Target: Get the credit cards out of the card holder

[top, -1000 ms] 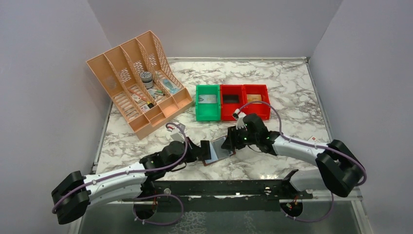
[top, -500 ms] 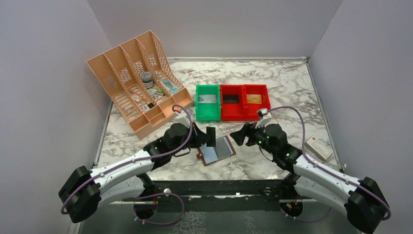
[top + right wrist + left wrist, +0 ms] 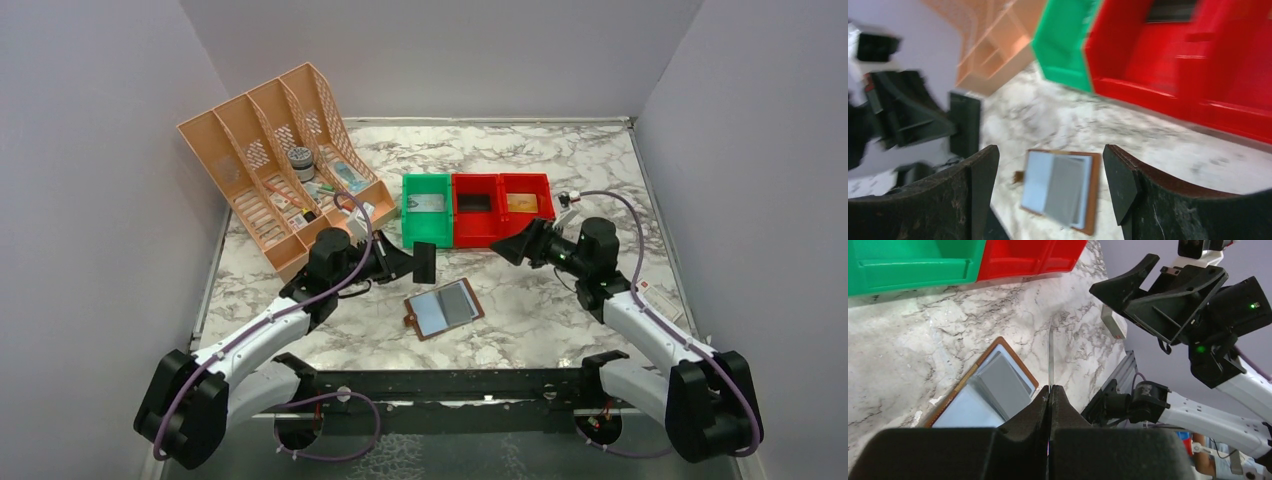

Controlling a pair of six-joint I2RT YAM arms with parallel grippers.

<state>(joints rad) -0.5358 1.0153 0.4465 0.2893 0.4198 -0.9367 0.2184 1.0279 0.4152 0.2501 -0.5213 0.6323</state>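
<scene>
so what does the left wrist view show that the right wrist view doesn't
Only left wrist: the small white box, and the credit card seen edge-on, pinched in the shut left claw. Only right wrist: the peach desk organizer, and that card's dark flat face. Both: the open card holder lying flat on the marble table, the green bin and the red bins.

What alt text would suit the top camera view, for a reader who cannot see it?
The left gripper holds a dark card upright above the marble table, in front of a green bin. The brown card holder lies open on the table nearby, and the right gripper hangs open beside the red bins.
</scene>
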